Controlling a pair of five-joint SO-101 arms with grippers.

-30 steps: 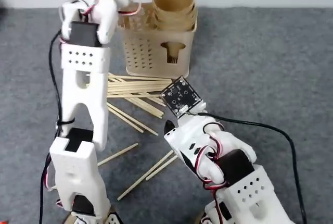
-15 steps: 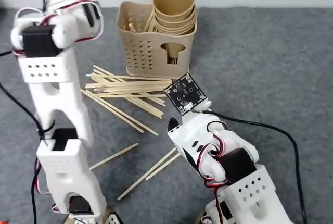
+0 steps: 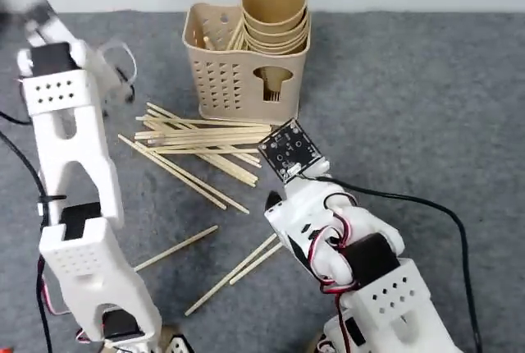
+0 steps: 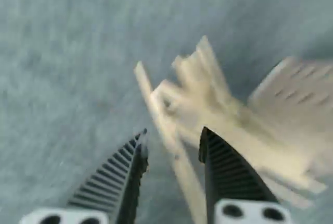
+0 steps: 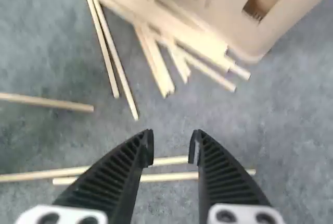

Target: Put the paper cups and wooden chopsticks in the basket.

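Note:
A beige slotted basket (image 3: 238,70) stands at the back of the grey carpet, with stacked paper cups (image 3: 275,8) and a few chopsticks inside. A pile of wooden chopsticks (image 3: 201,144) lies in front of it. Two more chopsticks (image 3: 242,264) lie side by side nearer the front. My right gripper (image 5: 171,136) hovers open just above that pair (image 5: 156,171), empty. The left arm (image 3: 61,98) stands far left of the basket. Its gripper (image 4: 171,140) is open and empty, facing the blurred pile (image 4: 208,114) and the basket (image 4: 296,96).
One single chopstick (image 3: 176,246) lies apart near the left arm's base. A black cable (image 3: 426,205) trails from the right arm across the carpet. Bare carpet spreads to the right of the basket.
The left arm has swung from above the basket's left edge out to the far left. The right arm has barely shifted.

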